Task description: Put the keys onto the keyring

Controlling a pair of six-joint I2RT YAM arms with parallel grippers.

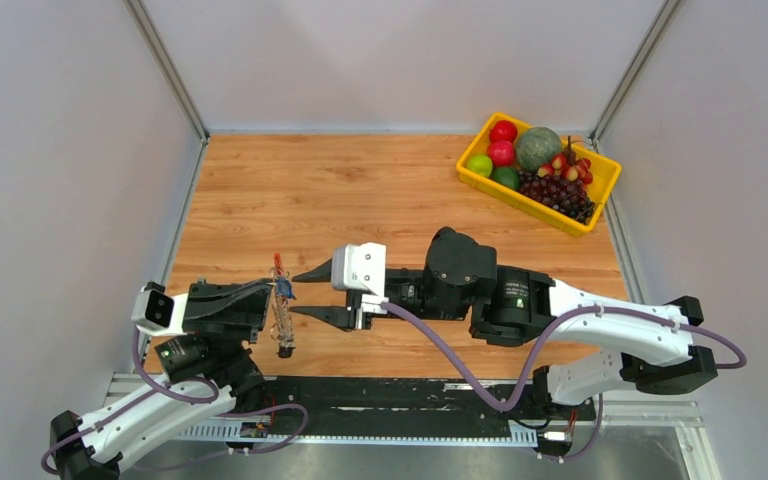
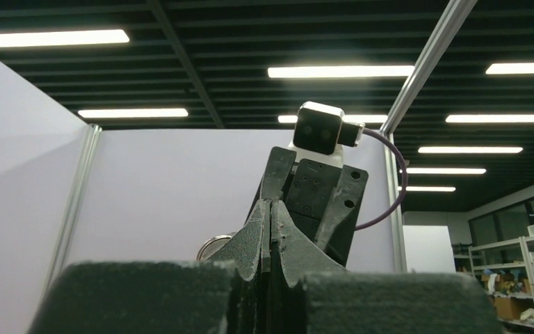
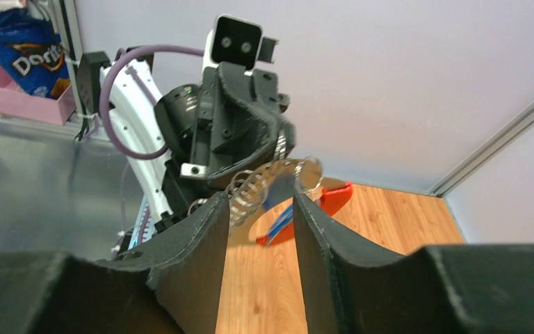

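Seems the left arm's black fingers [image 2: 250,240] are clamped shut on the grey keyring with the red curved side [image 1: 281,300], up off the wooden worktop [image 1: 380,190], with the right arm's black fingers [image 3: 195,236] spread wide just beside them, so I'd ease in square onto the blue-headed silver key [image 1: 285,288].

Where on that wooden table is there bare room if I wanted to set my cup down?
The widest bare patch of table runs from the back wall to the arms, left of the yellow fruit tray. A narrower strip lies between tray and right arm. Near left is crowded: the left gripper holds the keyring, the open right gripper facing it.
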